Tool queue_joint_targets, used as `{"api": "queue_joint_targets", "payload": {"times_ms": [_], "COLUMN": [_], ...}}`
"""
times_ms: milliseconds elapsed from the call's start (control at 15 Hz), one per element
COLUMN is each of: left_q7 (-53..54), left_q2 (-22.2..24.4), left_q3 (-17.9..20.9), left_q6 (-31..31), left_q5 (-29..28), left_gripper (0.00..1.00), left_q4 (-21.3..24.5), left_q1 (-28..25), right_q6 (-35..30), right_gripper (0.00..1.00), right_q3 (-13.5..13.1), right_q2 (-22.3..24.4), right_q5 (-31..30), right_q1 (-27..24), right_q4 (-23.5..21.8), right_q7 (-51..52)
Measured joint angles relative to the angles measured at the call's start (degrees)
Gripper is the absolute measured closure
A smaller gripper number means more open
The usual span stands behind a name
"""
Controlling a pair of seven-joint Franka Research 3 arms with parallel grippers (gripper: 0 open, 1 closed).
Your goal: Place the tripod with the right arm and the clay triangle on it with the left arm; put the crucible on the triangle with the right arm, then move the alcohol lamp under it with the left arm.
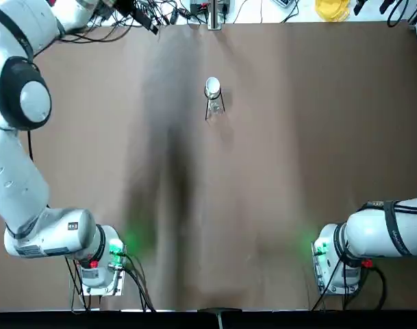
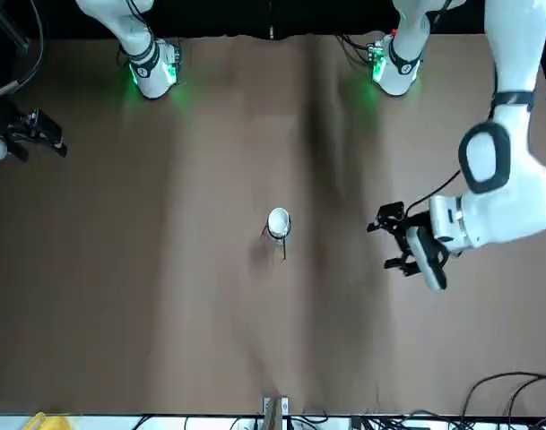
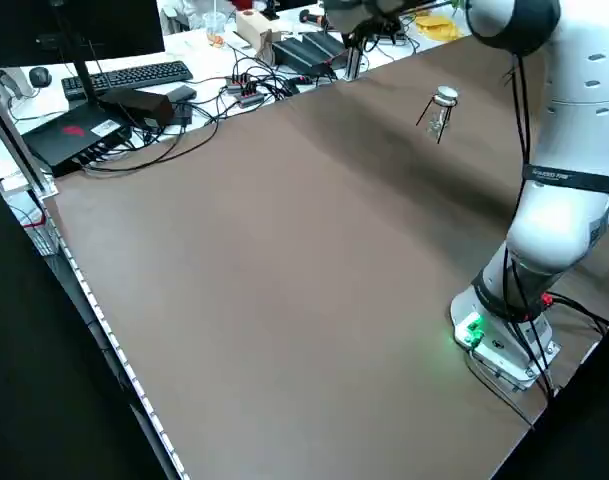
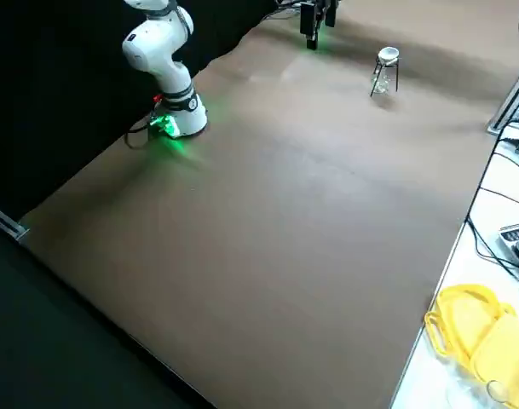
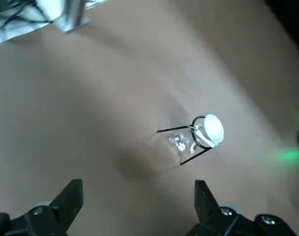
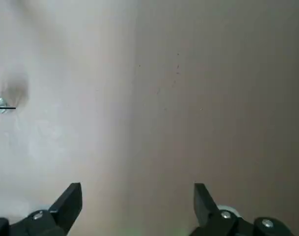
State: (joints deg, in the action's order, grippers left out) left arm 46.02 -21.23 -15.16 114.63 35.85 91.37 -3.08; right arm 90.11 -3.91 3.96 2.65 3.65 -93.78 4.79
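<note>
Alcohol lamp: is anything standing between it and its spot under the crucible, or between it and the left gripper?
Nothing visible blocks either: the lamp already sits beneath the crucible, and the open left gripper hovers away from it.

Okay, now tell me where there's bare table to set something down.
Bare table lies between the two arm bases, on the robot's side of the tripod, and along its right. It's crowded at the tripod itself, with the crucible on top and the lamp beneath.
</note>
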Motion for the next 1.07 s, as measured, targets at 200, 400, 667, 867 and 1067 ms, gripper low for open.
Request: {"api": "queue_joint_targets", "payload": {"times_ms": [200, 400, 667, 867, 1067], "left_q7": [-13.77, -26.46, -40.66, -42.59, -45.35], "left_q2": [4.61, 8.66, 13.14, 15.31, 16.72], "left_q3": [-0.02, -0.02, -0.29, -0.48, -0.49], "left_q6": [-1.46, -6.15, -15.04, -17.68, -18.55], "left_q5": [-7.60, -16.42, -30.83, -38.75, -42.40], "left_gripper": [0.00, 0.00, 0.00, 0.00, 0.00], "left_q4": [0.69, 0.87, 1.05, 1.51, 1.69], "left_q1": [0.17, 0.17, 0.20, 0.32, 0.32], "right_q6": [0.71, 1.96, 2.17, 2.08, 2.01], "right_gripper": [0.00, 0.00, 0.00, 0.00, 0.00], "right_q3": [0.17, 0.02, -0.55, -0.60, -0.63], "right_q2": [0.00, 0.01, 0.09, 0.09, 0.09], "right_q5": [0.00, 0.00, -0.10, -0.26, -0.34], "right_q1": [0.07, 0.07, -0.18, -0.26, -0.29], "right_q4": [-0.01, -0.01, 0.00, -0.02, -0.03], "right_q7": [0.03, 0.03, 0.09, 0.33, 0.33]}}
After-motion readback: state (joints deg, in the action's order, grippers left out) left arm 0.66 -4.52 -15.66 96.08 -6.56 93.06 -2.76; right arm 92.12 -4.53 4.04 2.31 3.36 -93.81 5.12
